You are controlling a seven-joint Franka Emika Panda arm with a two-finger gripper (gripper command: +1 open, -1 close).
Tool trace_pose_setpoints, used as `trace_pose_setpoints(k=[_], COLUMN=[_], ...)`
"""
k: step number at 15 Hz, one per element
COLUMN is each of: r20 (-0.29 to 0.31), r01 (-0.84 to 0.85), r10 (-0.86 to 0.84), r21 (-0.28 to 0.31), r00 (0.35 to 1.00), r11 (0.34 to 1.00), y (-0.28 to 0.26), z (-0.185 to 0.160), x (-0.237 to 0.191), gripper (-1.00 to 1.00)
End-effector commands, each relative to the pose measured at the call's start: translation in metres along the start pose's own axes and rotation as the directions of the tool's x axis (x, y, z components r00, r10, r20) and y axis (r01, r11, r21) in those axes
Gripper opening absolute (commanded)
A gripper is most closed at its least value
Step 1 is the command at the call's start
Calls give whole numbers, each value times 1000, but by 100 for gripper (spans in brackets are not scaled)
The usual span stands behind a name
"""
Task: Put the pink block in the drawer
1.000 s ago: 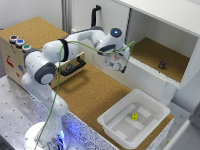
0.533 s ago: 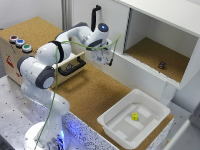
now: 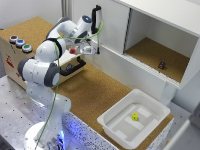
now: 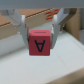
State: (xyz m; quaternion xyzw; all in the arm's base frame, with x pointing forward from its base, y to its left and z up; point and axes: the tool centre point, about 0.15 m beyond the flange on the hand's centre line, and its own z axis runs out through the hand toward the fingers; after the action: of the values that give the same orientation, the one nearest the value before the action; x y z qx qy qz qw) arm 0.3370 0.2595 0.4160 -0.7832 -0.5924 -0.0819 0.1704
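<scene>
you have the pink block [image 4: 40, 44] clamped in the pincer [image 3: 75, 50], one finger [image 4: 22, 26] pressed on each side of it, the jaws closed to the block's width. compared with half a second ago, the arm has swung further toward the exterior view's left and now hangs over the drawer [image 3: 75, 67] end of the wooden box [image 3: 15, 52], where before it was over the open cork floor. the block sits just under the pincer's palm, lifted clear of everything, with the drawer's black bar handle [image 3: 74, 67] just below and slightly forward of it.

counting: one pink block, one drawer, two handles, three round buttons [image 3: 20, 43] on the box top, one white tub [image 3: 134, 117], one yellow cube [image 3: 134, 117] in the tub, one dark lump [image 3: 162, 65] in the cabinet [image 3: 150, 30] opening.

the block is a smooth cube with a dark letter "a" printed on the face toward the wrist camera. the drawer front is pale wood, the handle a long black bar. the floor under the pincer is smooth and white; the tub is glossy plastic with rounded corners, well away from the pincer.
</scene>
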Motion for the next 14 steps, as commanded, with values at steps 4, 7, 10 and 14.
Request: trace_pose_setpoints(k=[4,7,10,14], r20=[170,144,116,138], r01=[300,299,296,268], r10=[-354,-353,-342,-308], r21=[279,300,296,247], r00=[920,924,932,941], r11=[912,906,908,931], y=[-38,-55,-75,-91], z=[70,77,86,100], x=[55,48,40,32], gripper=[-100,-100,-100,-100])
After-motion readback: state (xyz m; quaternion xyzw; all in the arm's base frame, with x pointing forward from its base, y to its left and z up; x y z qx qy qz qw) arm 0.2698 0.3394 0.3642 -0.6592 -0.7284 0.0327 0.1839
